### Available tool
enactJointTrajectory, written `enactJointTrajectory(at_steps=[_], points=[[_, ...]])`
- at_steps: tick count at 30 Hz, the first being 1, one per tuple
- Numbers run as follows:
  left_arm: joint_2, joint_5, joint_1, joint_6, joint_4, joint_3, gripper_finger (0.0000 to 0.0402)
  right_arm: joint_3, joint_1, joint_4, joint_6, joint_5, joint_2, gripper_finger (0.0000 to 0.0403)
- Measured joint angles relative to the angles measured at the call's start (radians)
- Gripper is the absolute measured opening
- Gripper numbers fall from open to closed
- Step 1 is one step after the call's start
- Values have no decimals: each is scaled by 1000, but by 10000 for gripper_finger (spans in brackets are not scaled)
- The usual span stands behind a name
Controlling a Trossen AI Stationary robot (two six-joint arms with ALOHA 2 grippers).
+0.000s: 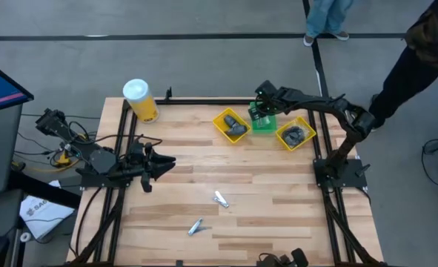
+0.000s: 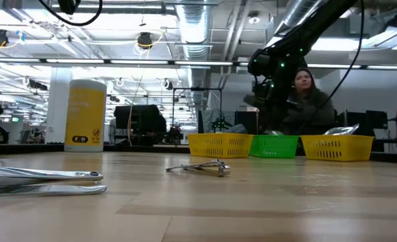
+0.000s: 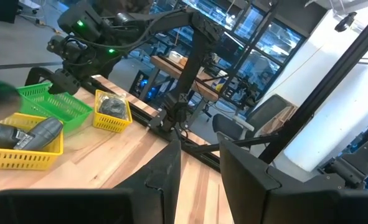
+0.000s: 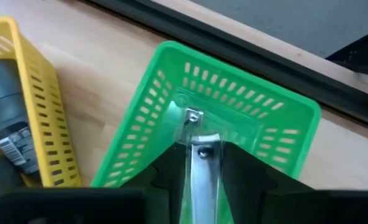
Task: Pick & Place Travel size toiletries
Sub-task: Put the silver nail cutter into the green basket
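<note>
Right wrist view shows the right tool (image 4: pixel 199 163) clamped on a silver clipper (image 4: pixel 196 149) over the green tray (image 4: pixel 283 118); stiff, slick, light metal, best pinched across its flat mid-body.

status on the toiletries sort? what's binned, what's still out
Done: dark grey oblong pieces lie in one yellow tray, dark discs in the other yellow tray. In hand: the right gripper hangs over the green tray with a silver clipper between its fingers, tip inside the tray. Left: two silver clippers lie on the table. The left gripper waits at the table's left side.
</note>
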Motion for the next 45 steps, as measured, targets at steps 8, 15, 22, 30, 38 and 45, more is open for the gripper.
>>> enactJointTrajectory(at_steps=[8, 15, 22, 30, 38, 45], points=[[0, 0, 0, 0, 9, 0, 104, 0, 4, 4, -8, 0, -1, 157], [0, 0, 0, -1, 20, 0, 104, 0, 35, 21, -67, -97, -37, 211], [0, 1, 0, -1, 35, 0, 104, 0, 176, 59, -166, -161, -178, 203], [0, 3, 0, -1, 46, 0, 104, 0, 423, 65, -142, -183, -264, 184], [-1, 3, 0, -1, 53, 0, 104, 0, 668, 120, -27, -159, -223, 196], [-14, 7, 0, 8, 67, 0, 104, 3, 826, 210, 26, -148, -114, 230]])
